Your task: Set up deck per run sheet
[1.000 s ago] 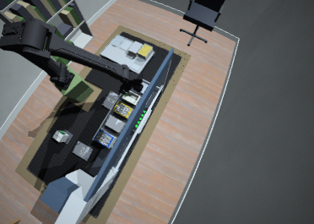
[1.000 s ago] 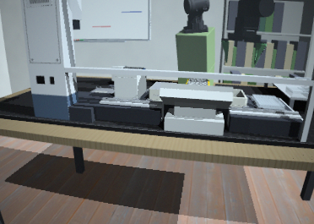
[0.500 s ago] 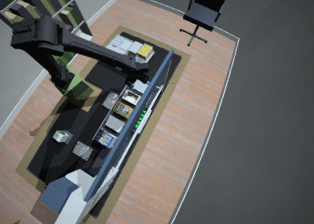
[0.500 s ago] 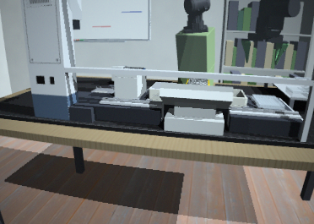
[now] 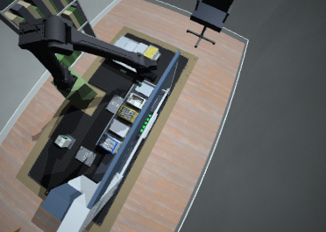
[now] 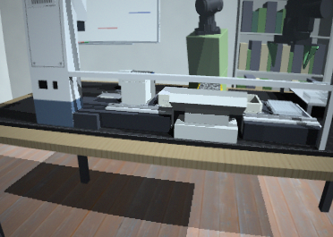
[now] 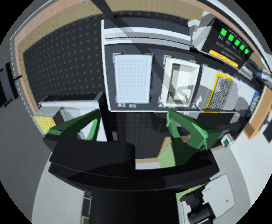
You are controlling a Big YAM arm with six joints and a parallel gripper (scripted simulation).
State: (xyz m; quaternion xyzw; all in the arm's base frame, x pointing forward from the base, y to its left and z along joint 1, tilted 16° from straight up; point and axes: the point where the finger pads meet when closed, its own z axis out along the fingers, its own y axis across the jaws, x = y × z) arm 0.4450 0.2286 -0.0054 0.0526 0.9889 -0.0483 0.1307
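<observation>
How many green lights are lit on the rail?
5, in a short row on the blue rail beside the deck. Others may be hidden.

Setting: a laboratory room with office furnishings. A black deck [image 5: 53, 171] on a long table carries a row of plates and tip racks [image 5: 127, 113] along its far edge. Whiteboard [image 6: 121, 13] on the wall, bookshelf [image 6: 239, 36] at the corner, swivel chair [image 5: 209, 14] beyond.

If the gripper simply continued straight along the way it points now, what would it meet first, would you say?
Most likely the lidded plate at the end of the deck row: in the wrist view it lies ahead between the open gripper's green fingers. Depth is unclear, so this is a judgement.
</observation>
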